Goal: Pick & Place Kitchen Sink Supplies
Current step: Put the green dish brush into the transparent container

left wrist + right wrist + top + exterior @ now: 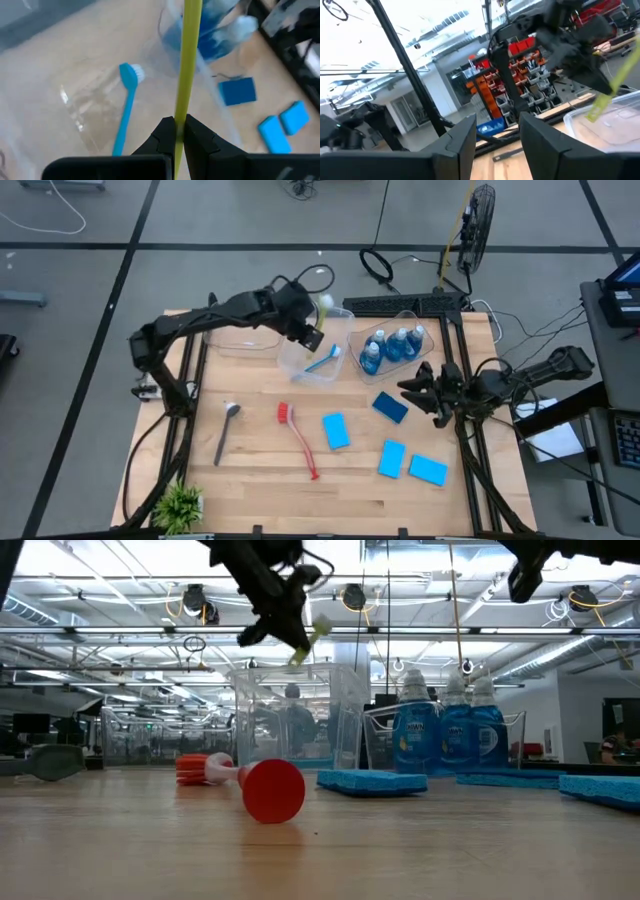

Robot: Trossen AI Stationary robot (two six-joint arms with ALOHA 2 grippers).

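Landmark: the clear bin (312,352) at the surface's (260,490) rear centre.

- Green plant (180,505): far left of the bin, at the front corner.
- Grey spoon (226,430): left of the bin and nearer the front, lying flat.
- Left gripper (312,335): above the bin, fingers (162,137) clamped tight on the yellow brush (187,65), which hangs over the bin's opening.
- Blue brush (322,361): inside the bin, lying on its floor.
- Red brush (298,438): in front of the bin, flat on the surface.
- Blue sponges: one (335,431) in front of the bin, just right of the red brush; one darker (390,407) to the bin's right front; two more (392,458) (428,470) farther right, near the front.
- Second clear bin (392,345): just right of the landmark, holding four bottles of blue liquid (395,347) upright.
- Right gripper (420,392): right of both bins, raised off the surface, fingers (457,142) parted about halfway, holding nothing.
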